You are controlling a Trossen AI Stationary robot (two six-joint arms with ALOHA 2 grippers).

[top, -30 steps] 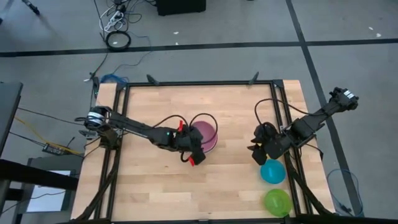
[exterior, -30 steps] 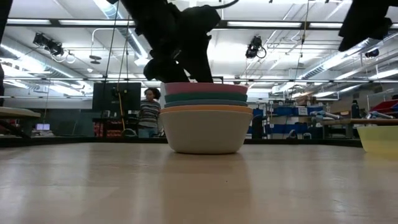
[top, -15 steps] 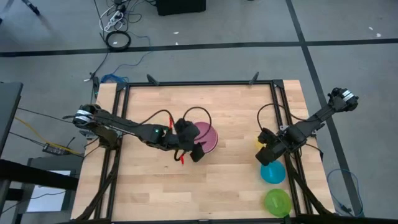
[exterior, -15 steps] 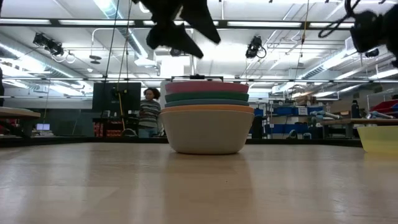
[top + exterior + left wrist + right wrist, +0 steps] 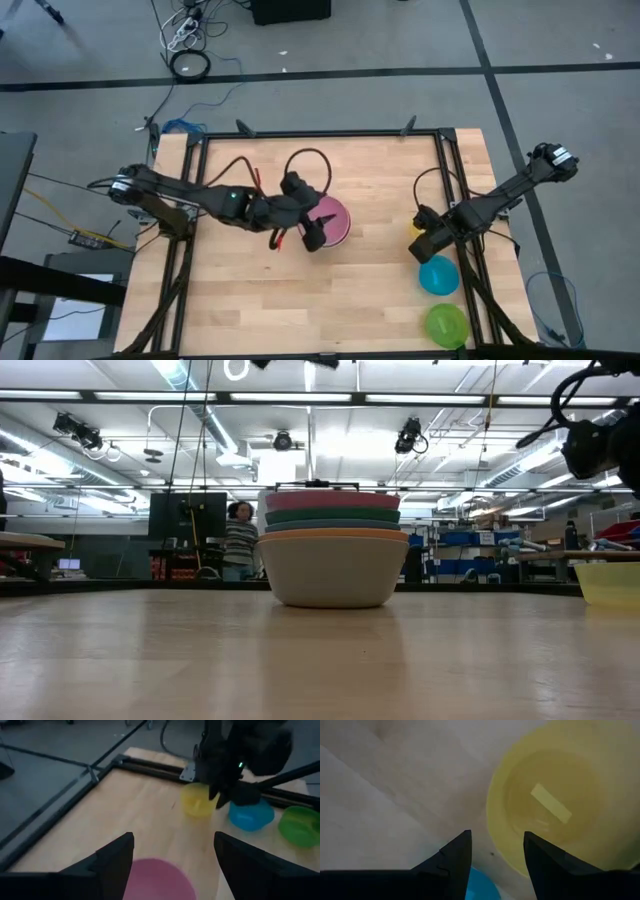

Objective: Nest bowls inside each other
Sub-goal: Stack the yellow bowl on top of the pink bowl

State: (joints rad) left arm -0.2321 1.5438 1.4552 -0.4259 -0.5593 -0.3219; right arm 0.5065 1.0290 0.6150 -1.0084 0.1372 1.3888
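Note:
A stack of nested bowls [image 5: 332,555] stands on the table's middle on its grey-white bottom bowl, with orange, blue, teal and a pink bowl [image 5: 330,218] on top. My left gripper [image 5: 311,236] hovers open above the stack's near-left side; its wrist view shows the pink bowl [image 5: 157,881] below the open fingers. At the right, a yellow bowl [image 5: 414,231], a cyan bowl [image 5: 438,275] and a lime green bowl [image 5: 447,324] sit apart on the table. My right gripper [image 5: 495,854] points down, open, above the yellow bowl's [image 5: 555,805] rim.
A black frame [image 5: 320,133] runs round the table's edges. Cables loop above the left arm [image 5: 305,158]. Bare wood lies between the stack and the right-hand bowls [image 5: 380,250] and along the near side. A person [image 5: 240,540] stands far behind the table.
My left gripper has risen from the top of the stack, clear of the pink bowl, and tipped more toward level, staying open. My right gripper has come down toward the yellow bowl and turned. The bowls have kept still.

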